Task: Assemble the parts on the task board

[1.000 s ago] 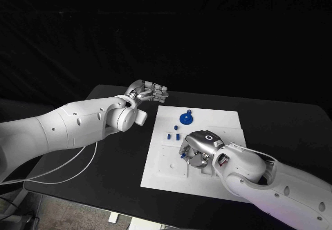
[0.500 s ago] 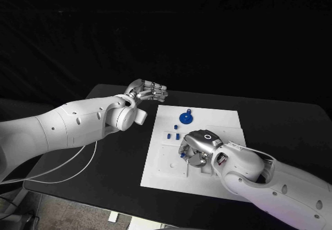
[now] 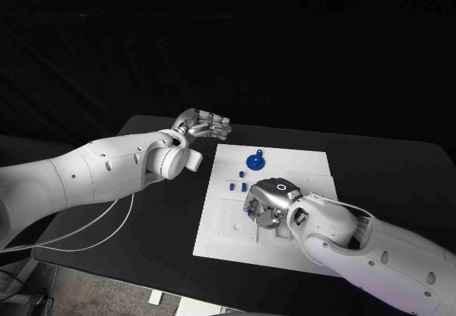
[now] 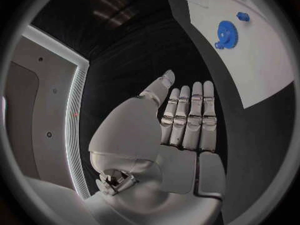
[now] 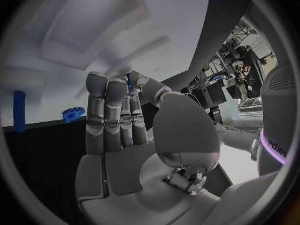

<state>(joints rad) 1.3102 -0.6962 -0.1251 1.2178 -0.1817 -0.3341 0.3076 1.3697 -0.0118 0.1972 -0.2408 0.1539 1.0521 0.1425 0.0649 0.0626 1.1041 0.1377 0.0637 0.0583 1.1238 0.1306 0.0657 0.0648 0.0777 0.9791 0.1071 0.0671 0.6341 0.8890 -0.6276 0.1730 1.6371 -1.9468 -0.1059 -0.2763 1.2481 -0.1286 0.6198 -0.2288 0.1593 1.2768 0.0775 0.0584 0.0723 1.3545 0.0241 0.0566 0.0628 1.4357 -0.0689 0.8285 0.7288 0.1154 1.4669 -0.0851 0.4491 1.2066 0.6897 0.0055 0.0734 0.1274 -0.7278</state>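
The white task board lies in the middle of the black table. A blue gear sits near the board's far edge, and small blue parts stand left of centre. My right hand hovers low over the board's middle, fingers curled. In the right wrist view it pinches a small blue part between thumb and fingertips. My left hand hovers beyond the board's far left corner with its fingers straight and side by side, holding nothing. The left wrist view shows that hand, the gear and the board.
A white cable loops over the table's left side under my left arm. The right wrist view shows a blue peg and the blue gear beyond the fingers. The table's front edge runs just below the board.
My right hand has edged slightly to the left over the board's middle, still curled over the blue part. The left hand has not moved.
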